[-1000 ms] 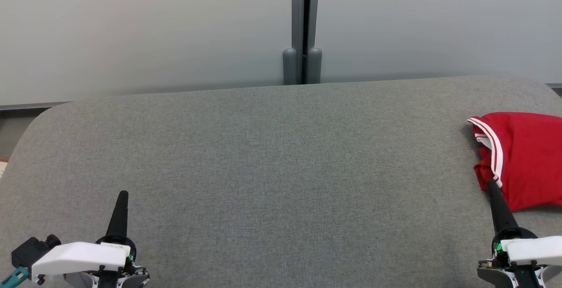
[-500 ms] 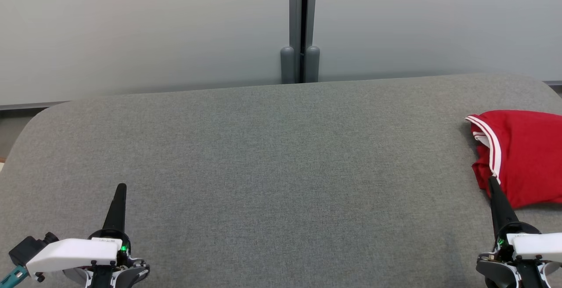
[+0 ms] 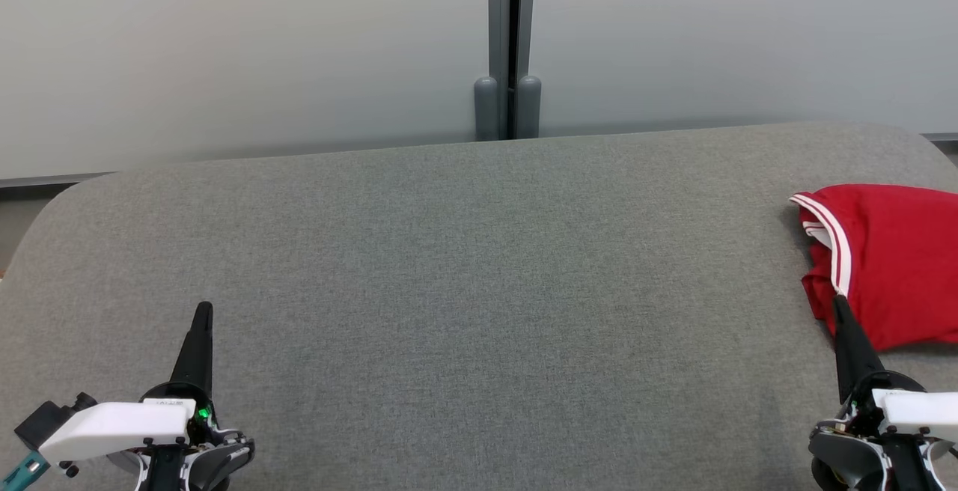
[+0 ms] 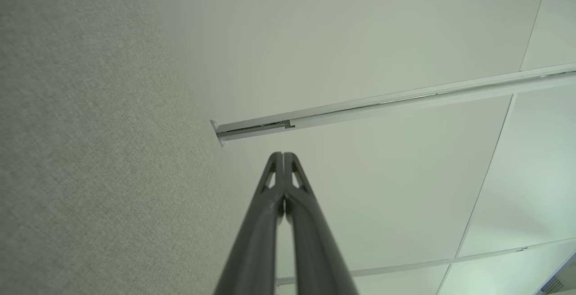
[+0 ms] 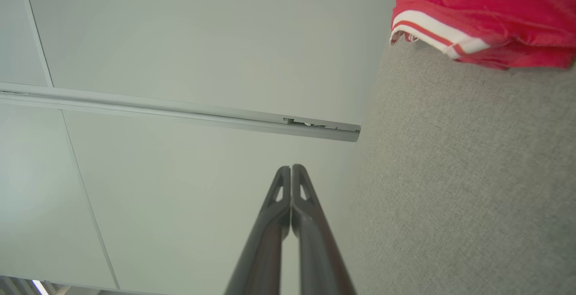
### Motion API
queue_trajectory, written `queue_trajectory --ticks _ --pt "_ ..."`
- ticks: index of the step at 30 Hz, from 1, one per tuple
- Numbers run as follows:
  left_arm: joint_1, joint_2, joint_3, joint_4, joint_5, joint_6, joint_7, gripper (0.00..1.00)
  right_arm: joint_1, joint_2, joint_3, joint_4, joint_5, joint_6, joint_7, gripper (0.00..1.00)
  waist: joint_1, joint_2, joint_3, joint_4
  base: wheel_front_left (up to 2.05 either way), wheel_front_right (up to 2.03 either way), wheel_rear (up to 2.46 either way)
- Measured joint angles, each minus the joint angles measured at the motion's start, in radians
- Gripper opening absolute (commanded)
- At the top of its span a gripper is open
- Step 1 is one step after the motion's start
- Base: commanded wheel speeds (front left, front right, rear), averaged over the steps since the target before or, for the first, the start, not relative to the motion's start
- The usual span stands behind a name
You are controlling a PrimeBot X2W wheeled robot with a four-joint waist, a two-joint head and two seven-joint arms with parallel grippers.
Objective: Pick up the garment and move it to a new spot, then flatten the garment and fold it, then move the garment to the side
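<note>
The garment [image 3: 891,259], red with white stripes along one edge, lies bunched at the far right of the grey fabric surface [image 3: 479,289] and runs off the head view's right edge. The right wrist view has the garment [image 5: 486,11] at its top right, lying apart from the fingers. My right gripper [image 3: 837,304] [image 5: 291,167] is shut and empty, its tip overlapping the garment's near left edge in the head view. At the lower left, far from the garment, my left gripper [image 3: 203,308] [image 4: 283,154] is shut with nothing in it.
Pale wall panels [image 3: 247,49] stand behind the grey surface, joined by a dark grey post [image 3: 509,42] at the middle. The surface has rounded far corners, and a strip of darker floor [image 3: 22,214] shows at the left.
The whole head view has shifted slightly, so the camera has moved. Both grippers stay shut and sit a little higher in the picture. The garment has not moved on the surface.
</note>
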Motion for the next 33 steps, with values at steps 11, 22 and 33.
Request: queue_trajectory --ticks 11,22,33 --pt "-0.007 -0.011 0.019 0.001 -0.067 -0.015 0.021 0.00 -0.016 0.007 -0.008 0.019 0.071 0.000 0.006 0.00 0.0000 0.0000 0.003 -0.005 0.00 0.00 0.00" --pt "-0.019 -0.018 0.030 0.001 -0.110 -0.024 0.030 0.00 -0.026 0.011 -0.014 0.029 0.115 0.000 0.008 0.00 0.0000 0.0000 0.006 -0.008 0.00 0.00 0.00" --pt "-0.019 -0.018 0.030 0.001 -0.110 -0.024 0.030 0.00 -0.026 0.012 -0.016 0.029 0.115 0.000 0.008 0.00 0.0000 0.0000 0.006 -0.008 0.00 0.00 0.00"
